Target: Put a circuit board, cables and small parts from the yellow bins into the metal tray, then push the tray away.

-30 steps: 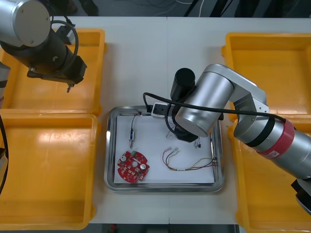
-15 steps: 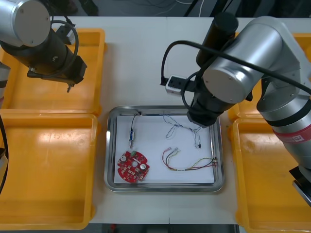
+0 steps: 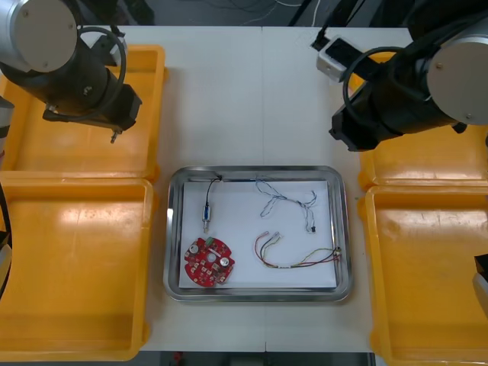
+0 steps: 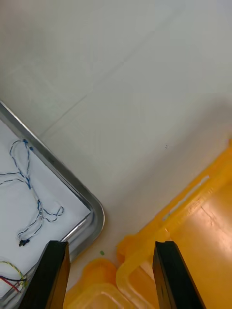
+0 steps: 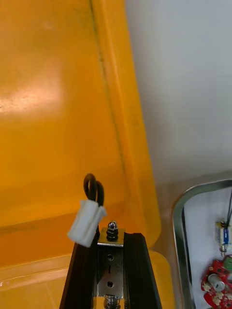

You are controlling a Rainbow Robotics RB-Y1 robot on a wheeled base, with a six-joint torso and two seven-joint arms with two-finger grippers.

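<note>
Front view shows the right gripper (image 4: 111, 246) withdrawn from the shiny rectangular metal tray (image 3: 259, 169), fingers spread and empty, leaving the twisted blue-and-white cable (image 3: 286, 202) inside, so that delivery appears complete. Meanwhile the left gripper (image 5: 110, 236), over the far left yellow plastic bin (image 3: 46, 152), clamps a small silver metal part (image 5: 110, 256) for the next placement.

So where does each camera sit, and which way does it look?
Front view: above the arms, looking steeply down at the metal tray between yellow bins; both arms show.
Right wrist view: on that wrist, facing the tray's corner past open right jaws.
Left wrist view: on that wrist, over a bin; left jaws shut on a small metal part.
Shared: tray and circuit board, front and left wrist.
</note>
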